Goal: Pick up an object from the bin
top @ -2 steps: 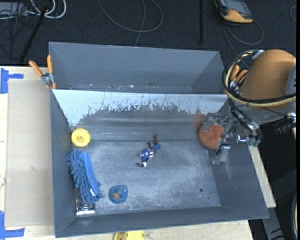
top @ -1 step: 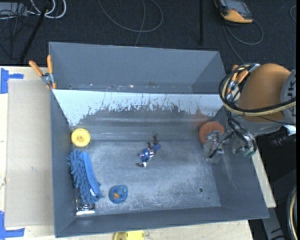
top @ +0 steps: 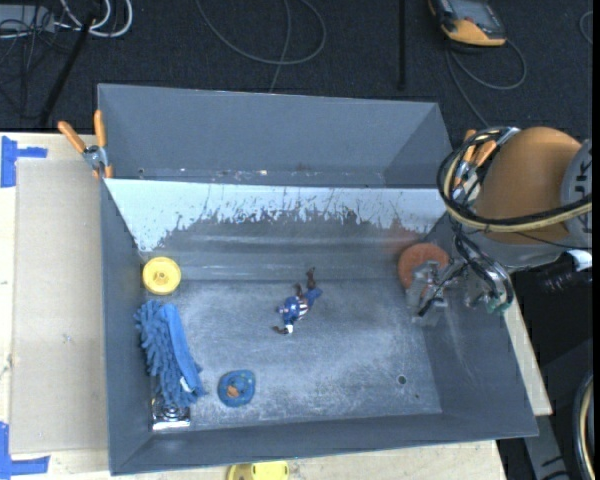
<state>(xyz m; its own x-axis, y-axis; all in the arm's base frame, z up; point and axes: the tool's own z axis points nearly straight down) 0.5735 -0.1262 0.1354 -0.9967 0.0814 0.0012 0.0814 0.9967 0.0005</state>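
My gripper (top: 427,303) hangs low at the bin's right side, close to the right wall. Just above and left of it lies a flat orange-brown disc (top: 418,259), partly covered by the gripper's body. I see nothing held in the gripper. A small blue figure (top: 296,309) lies on the floor in the middle of the bin, well to the left of the gripper.
A yellow round cap (top: 161,275) sits at the left. Below it a blue fringed duster (top: 167,351) lies along the left wall. A blue disc with an orange centre (top: 237,387) rests near the front. The arm's orange cover and cables overhang the right rim.
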